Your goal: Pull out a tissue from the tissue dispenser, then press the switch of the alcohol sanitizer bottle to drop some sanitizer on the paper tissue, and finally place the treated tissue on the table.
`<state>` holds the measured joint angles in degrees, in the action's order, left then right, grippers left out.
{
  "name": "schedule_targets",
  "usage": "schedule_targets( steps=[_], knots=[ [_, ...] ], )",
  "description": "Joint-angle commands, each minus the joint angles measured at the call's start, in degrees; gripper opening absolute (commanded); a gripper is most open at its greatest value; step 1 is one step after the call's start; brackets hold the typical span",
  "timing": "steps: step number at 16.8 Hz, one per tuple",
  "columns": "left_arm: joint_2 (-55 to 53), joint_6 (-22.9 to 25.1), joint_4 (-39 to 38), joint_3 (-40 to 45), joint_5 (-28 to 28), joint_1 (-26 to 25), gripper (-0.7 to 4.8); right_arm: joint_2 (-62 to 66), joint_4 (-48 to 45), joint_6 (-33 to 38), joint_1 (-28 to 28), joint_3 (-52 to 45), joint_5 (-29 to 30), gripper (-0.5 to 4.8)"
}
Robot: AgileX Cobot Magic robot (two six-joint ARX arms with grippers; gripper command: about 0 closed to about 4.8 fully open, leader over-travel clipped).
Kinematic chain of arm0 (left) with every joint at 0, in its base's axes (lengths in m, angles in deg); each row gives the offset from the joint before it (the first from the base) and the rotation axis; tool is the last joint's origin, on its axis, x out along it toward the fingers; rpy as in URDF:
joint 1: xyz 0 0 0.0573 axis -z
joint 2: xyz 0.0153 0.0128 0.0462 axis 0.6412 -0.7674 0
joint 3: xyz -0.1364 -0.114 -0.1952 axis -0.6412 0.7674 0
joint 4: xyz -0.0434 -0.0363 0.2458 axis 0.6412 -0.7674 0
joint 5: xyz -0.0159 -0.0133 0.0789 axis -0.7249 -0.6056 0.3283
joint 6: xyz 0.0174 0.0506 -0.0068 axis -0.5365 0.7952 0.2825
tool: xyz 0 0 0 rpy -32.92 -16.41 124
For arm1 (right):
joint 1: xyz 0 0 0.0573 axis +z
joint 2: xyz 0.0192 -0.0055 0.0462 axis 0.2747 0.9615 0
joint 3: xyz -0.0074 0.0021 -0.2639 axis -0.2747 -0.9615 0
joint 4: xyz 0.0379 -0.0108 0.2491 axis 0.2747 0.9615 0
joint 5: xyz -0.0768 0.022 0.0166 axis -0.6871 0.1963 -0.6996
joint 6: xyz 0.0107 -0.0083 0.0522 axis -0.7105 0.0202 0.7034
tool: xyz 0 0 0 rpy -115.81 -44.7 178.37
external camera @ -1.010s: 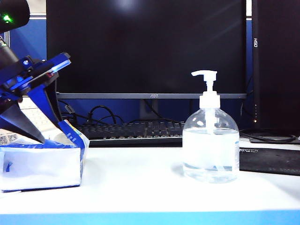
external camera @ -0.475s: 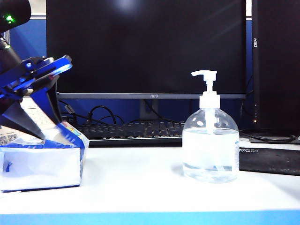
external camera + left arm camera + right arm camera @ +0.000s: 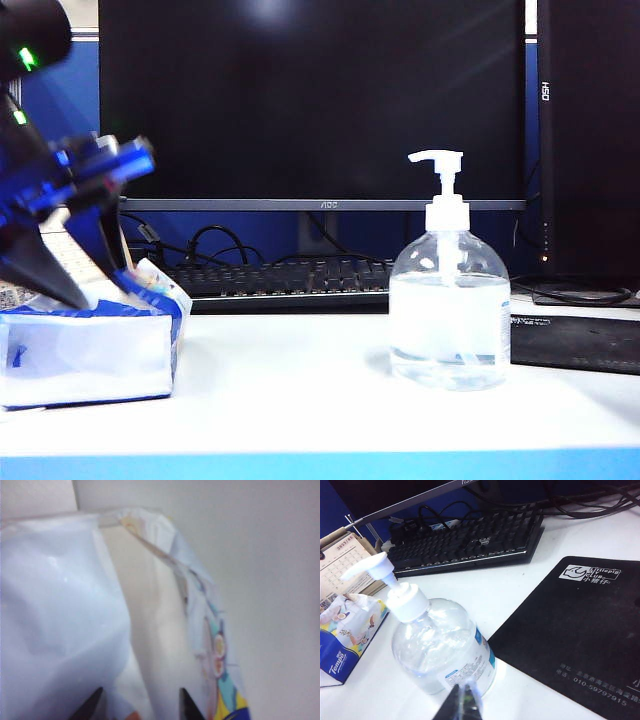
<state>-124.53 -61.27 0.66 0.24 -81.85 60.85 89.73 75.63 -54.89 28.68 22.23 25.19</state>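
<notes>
Over on the far left of the exterior view, the left gripper (image 3: 85, 290) is down at the top of the tissue dispenser (image 3: 85, 355), its dark fingers spread, one tip toward the pack's middle and one near its raised right end. From the left wrist camera the two fingertips (image 3: 186, 705) stand apart with white tissue (image 3: 150, 630) between them (no pinch visible, just open jaws over the slit). The blue-and-white pack sits on the table (image 3: 300, 400) at its left edge. Moving right, the keyboard (image 3: 280, 280) lies in front of the monitor (image 3: 310, 100), well behind. Then the alcohol sanitizer bottle (image 3: 450, 315) stands upright, right of centre, the switch (image 3: 440, 165) pointing its nozzle left, untouched. At far right lies the black mat (image 3: 575, 340). The right gripper (image 3: 462, 702) shows only in its wrist view, fingers pressed together, held on the near side of the bottle, apart from it.
</notes>
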Motion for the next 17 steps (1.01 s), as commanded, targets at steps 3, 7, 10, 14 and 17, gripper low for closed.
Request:
schedule_targets(
  steps=[3,7,10,14,17],
  knots=[
    [-2.73,0.17,2.03,-0.2,-0.94,0.04,1.92,0.07,-0.57,-0.2,0.0,0.37,0.07,-0.01],
    [-2.75,-0.66,4.04,-0.2,-2.47,0.04,1.92,0.07,-0.55,-0.2,-0.02,0.37,0.07,-0.01],
    [-3.1,-0.63,3.19,-0.17,-2.1,0.04,1.92,0.07,-0.57,-0.2,-0.04,0.37,0.07,-0.01],
    [-6.34,0.37,0.55,-0.17,-0.83,0.04,1.92,0.07,-0.55,-0.2,-0.04,0.37,0.11,-0.01],
    [-8.33,0.44,0.74,-0.17,-0.87,0.04,1.92,0.07,0.22,-0.17,-0.02,0.37,0.11,-0.01]
  ],
)
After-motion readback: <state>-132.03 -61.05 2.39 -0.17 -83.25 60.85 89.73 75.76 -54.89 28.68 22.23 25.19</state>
